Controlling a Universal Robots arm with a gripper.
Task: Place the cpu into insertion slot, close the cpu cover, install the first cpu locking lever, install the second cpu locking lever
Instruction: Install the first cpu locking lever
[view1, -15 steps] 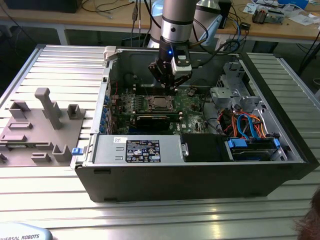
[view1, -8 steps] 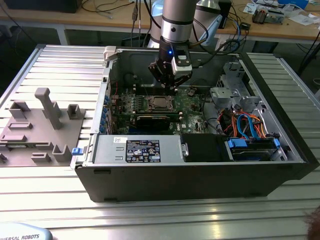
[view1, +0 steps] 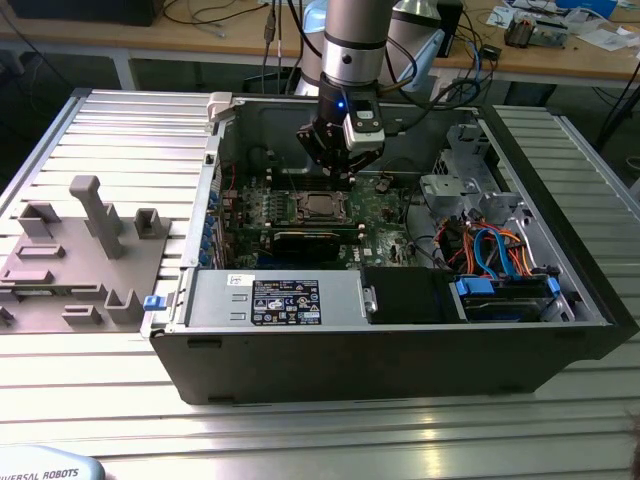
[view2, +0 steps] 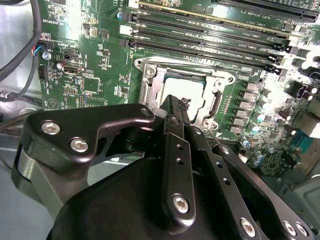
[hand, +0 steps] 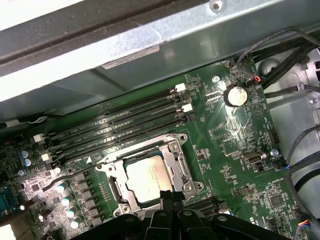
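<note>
The cpu (hand: 145, 177) lies flat in the insertion slot (hand: 114, 189) on the green board, its silver top showing. The cpu cover (hand: 176, 159) lies down around it as a silver frame. A thin dark lever rod (hand: 70, 175) runs off from one corner of the socket. My gripper (hand: 167, 196) hangs just above the edge of the socket, shut, with nothing seen between its fingers. In the second wrist view its tips (view2: 179, 104) overlap the chip (view2: 192, 90). In the exterior view the gripper (view1: 340, 165) hovers just behind the socket (view1: 318, 206).
Long memory slots (hand: 120, 127) run beside the socket, with the case wall (hand: 125, 60) beyond them. Cables (hand: 300, 150) cross the board's far side. The open case holds a power supply (view1: 280, 300) and a drive cage (view1: 490, 250). A grey fixture plate (view1: 80, 250) lies outside it.
</note>
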